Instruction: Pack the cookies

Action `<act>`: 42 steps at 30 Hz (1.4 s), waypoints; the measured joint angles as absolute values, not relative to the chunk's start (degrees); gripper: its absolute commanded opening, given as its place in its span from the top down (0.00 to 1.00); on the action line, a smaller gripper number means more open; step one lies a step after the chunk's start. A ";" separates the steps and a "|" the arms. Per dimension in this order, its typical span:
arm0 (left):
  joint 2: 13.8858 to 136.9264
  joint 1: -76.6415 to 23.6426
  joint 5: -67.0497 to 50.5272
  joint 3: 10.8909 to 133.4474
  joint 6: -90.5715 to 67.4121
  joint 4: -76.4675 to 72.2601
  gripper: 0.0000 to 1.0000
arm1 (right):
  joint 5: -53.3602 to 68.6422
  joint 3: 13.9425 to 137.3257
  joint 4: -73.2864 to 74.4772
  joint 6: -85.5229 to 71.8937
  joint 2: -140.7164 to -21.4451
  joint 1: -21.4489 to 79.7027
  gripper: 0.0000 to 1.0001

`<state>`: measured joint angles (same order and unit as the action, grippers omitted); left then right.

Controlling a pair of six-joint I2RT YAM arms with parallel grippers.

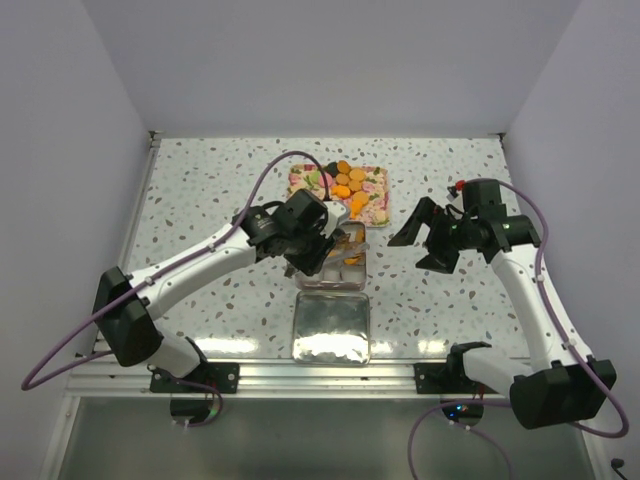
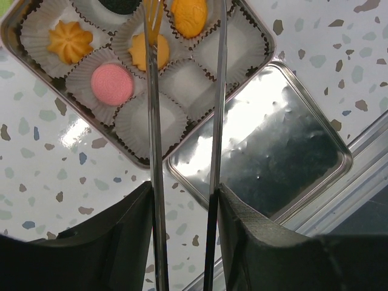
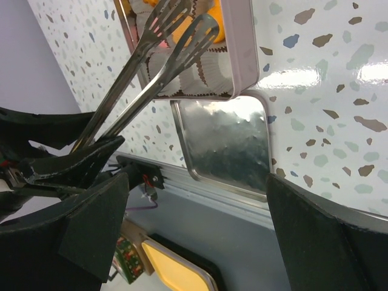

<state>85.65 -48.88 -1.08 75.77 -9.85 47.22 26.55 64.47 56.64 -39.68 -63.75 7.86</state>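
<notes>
Tongs apparently low across tin

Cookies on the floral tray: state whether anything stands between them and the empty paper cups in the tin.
The left claw with the tongs does. The cookies sit on the floral tray behind the tin, whose lid lies aside, nearer the arms. Several paper cups lie bare. Only the tongs in the left claw hang over the tin.

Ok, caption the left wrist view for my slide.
Left tool holding metal tongs above a tin of paper cups, some filled with cookies.
</notes>
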 measured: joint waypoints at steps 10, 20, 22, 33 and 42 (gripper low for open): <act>86.96 -47.99 3.36 83.02 -9.26 49.25 0.51 | 26.55 64.49 56.62 -39.40 -64.55 7.86 0.01; 96.38 -44.36 7.16 95.22 -6.85 49.78 0.52 | 26.55 64.49 56.60 -39.31 -64.55 7.86 0.01; 100.51 -44.38 8.19 98.08 -6.31 49.93 0.52 | 26.55 64.49 56.60 -39.18 -64.55 7.86 0.01; 115.94 -44.29 10.72 108.88 -4.84 52.60 0.53 | 26.55 64.49 56.62 -38.33 -65.21 7.86 0.01; 117.30 -44.25 10.31 109.06 -4.78 53.45 0.59 | 26.55 64.51 56.60 -38.30 -66.04 7.86 0.01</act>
